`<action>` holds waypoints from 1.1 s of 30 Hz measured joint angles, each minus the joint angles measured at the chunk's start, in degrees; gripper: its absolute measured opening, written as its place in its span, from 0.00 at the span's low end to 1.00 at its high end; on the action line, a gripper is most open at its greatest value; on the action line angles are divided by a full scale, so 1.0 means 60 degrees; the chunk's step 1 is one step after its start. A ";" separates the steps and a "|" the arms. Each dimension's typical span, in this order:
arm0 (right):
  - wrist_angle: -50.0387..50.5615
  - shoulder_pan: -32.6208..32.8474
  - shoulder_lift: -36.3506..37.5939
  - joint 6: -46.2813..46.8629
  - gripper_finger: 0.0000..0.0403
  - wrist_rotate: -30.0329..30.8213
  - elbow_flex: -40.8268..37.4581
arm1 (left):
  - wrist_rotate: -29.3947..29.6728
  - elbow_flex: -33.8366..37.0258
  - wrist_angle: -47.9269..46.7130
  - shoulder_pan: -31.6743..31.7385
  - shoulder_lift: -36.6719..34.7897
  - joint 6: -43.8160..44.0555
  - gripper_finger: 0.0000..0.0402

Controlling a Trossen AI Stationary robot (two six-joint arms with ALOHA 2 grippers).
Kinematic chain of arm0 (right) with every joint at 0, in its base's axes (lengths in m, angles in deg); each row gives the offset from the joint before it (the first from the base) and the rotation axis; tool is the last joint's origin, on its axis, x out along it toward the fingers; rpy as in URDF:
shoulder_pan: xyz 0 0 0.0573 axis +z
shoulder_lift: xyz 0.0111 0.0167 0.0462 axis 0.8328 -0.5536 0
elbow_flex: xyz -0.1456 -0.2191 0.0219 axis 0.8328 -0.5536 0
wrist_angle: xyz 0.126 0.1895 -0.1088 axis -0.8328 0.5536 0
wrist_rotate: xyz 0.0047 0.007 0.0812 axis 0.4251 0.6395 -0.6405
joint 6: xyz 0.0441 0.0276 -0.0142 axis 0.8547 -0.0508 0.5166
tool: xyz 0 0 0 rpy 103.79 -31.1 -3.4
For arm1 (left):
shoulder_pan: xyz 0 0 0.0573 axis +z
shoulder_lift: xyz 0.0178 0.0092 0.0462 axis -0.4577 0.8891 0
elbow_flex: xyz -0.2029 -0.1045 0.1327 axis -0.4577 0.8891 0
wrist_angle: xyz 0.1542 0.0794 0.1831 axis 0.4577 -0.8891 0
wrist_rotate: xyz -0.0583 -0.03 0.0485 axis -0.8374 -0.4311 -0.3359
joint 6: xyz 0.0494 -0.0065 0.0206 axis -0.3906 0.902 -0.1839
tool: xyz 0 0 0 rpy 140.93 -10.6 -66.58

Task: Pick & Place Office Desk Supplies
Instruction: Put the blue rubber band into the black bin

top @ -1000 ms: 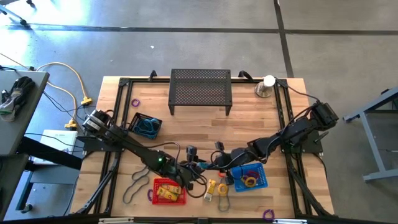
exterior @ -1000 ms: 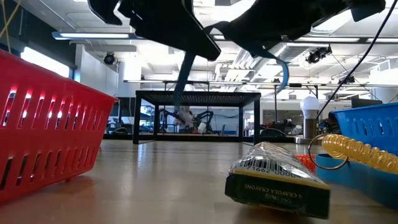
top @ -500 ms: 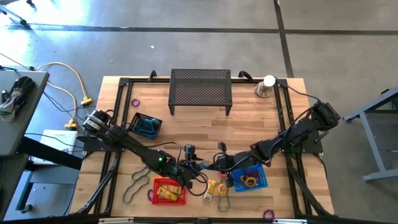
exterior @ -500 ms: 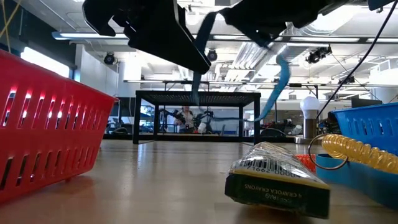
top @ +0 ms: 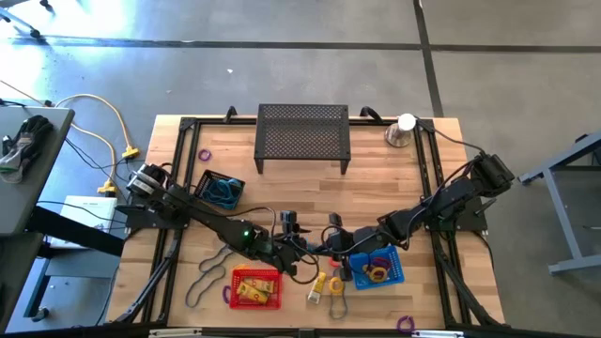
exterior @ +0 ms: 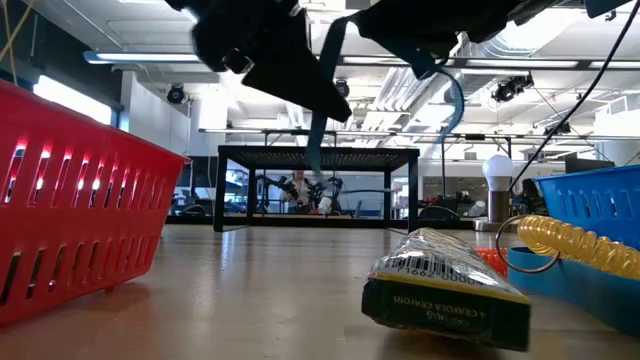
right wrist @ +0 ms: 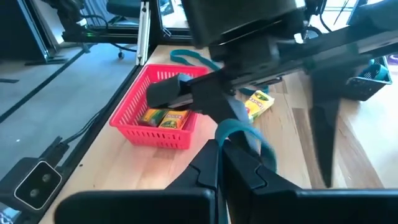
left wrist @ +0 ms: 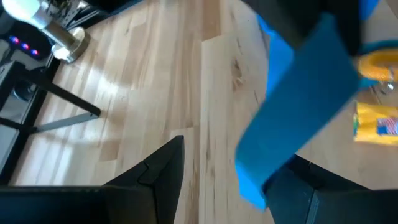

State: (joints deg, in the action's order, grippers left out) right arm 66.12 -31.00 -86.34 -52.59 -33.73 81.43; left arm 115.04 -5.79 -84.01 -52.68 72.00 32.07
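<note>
A teal band (top: pixel 315 250) hangs in the air between my two grippers, over the table's near middle; in the low view the teal band (exterior: pixel 318 110) drops as a strand with a loop beside it. My right gripper (top: pixel 336 246) is shut on it. My left gripper (top: pixel 293 246) is open, and the band (left wrist: pixel 298 106) passes between its fingers close to one of them. A yellow crayon box (top: pixel 317 286) and an orange ring (top: pixel 336 284) lie flat on the table. Dark grey loops (top: pixel 202 277) lie near the left frame. My right gripper pinches the teal band (right wrist: pixel 231 129) between its two fingers, coming level from the table's right side. The band is lifted clear and curls slack beyond the fingers. My left gripper stands around the band (left wrist: pixel 255 177); whether a finger touches it I cannot tell.
A red basket (top: pixel 255 287) with yellow boxes sits near the front edge, a blue basket (top: pixel 377 267) to its right, a dark basket (top: pixel 219 189) with teal bands at left. The black mesh stand (top: pixel 303 136) and the silver cone (top: pixel 402 130) are at the far edge. Purple rings (top: pixel 204 155) (top: pixel 405 324) lie loose.
My left gripper has moved slightly toward the table's far edge. My right gripper has risen slightly, and the teal band has swung up between the two, its hanging loop shorter now.
</note>
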 joint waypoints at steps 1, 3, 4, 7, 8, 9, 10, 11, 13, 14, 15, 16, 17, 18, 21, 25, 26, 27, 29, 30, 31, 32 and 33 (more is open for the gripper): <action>-0.0001 0.0004 0.0000 0.0028 0.01 0.0000 0.0000 | 0.0000 0.0000 0.0020 0.0037 0.0000 0.0103 0.45; -0.0007 0.0025 0.0000 0.0063 0.01 -0.0057 0.0000 | 0.0000 0.0000 0.0021 0.0083 0.0000 0.0282 0.43; -0.0003 0.0022 0.0000 0.0111 0.01 -0.0129 0.0000 | 0.0000 0.0000 0.0018 0.0102 0.0000 0.0349 0.42; 0.0016 0.0025 0.0000 0.0189 0.01 -0.0178 0.0000 | 0.0000 0.0000 0.0022 0.0115 0.0000 0.0595 0.35; 0.0038 0.0025 0.0000 0.0185 0.01 -0.0171 0.0000 | 0.0000 0.0000 0.0022 0.0115 0.0000 0.0616 0.32; 0.0055 0.0025 0.0000 0.0172 0.01 -0.0133 0.0000 | -0.0004 0.0000 0.0021 0.0115 0.0000 0.0620 0.29; 0.0057 0.0025 -0.0004 0.0145 0.01 -0.0078 0.0000 | -0.0004 0.0000 0.0021 0.0115 -0.0002 0.0613 0.26; 0.0056 0.0025 -0.0004 0.0141 0.01 -0.0030 0.0000 | -0.0004 0.0000 0.0025 0.0115 0.0000 0.0604 0.23; 0.0096 0.0025 -0.0004 0.0138 0.01 0.0147 0.0000 | -0.0004 0.0000 0.0023 0.0115 0.0000 0.0580 0.17; 0.0153 0.0022 -0.0004 0.0138 0.01 0.0204 0.0000 | -0.0004 0.0000 0.0021 0.0115 0.0000 0.0566 0.14; 0.0237 0.0018 -0.0004 0.0134 0.01 0.0226 0.0000 | -0.0004 0.0000 0.0024 0.0115 0.0000 0.0515 0.11; 0.0345 0.0018 -0.0004 0.0137 0.01 0.0265 0.0000 | -0.0004 0.0000 0.0025 0.0114 0.0000 0.0459 0.08; 0.0465 0.0018 -0.0004 0.0161 0.01 0.0350 0.0000 | -0.0004 0.0000 0.0021 0.0098 0.0000 0.0386 0.04; 0.0562 0.0018 -0.0004 0.0185 0.01 0.0461 0.0000 | -0.0004 0.0000 0.0018 0.0086 0.0000 0.0351 0.02; 0.0619 0.0019 -0.0011 0.0105 0.01 0.0693 0.0000 | -0.0047 0.0000 -0.0039 0.0027 0.0000 0.0321 0.01; 0.0630 0.0018 -0.0011 0.0077 0.06 0.0673 0.0000 | -0.0073 0.0000 -0.0161 -0.0049 -0.0001 0.0126 0.00; 0.0634 0.0018 -0.0011 0.0058 0.09 0.0678 0.0000 | -0.0073 0.0000 -0.0154 -0.0049 -0.0003 0.0090 0.00; 0.0634 0.0018 -0.0011 -0.0004 0.13 0.0678 0.0000 | -0.0073 0.0000 -0.0161 -0.0053 0.0000 0.0069 0.00; 0.0634 0.0018 -0.0011 -0.0072 0.21 0.0681 0.0000 | -0.0069 0.0000 -0.0164 -0.0053 0.0000 0.0066 0.00; 0.0634 0.0018 -0.0011 -0.0074 0.26 0.0681 0.0000 | -0.0066 0.0000 -0.0161 -0.0053 -0.0004 0.0066 0.00; 0.0637 0.0018 -0.0011 -0.0074 0.31 0.0681 0.0000 | -0.0066 0.0000 -0.0179 -0.0053 -0.0004 0.0066 0.00; 0.0639 0.0024 -0.0011 -0.0074 0.36 0.0688 0.0000 | -0.0062 0.0000 -0.0243 -0.0053 -0.0004 0.0076 0.00; 0.0650 0.0036 -0.0011 -0.0074 0.41 0.0732 0.0000 | -0.0060 0.0000 -0.0331 -0.0053 -0.0004 0.0111 0.00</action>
State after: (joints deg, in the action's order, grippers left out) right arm 70.03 -30.79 -86.40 -53.03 -29.34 81.43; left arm 114.67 -5.79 -86.00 -53.00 71.98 32.74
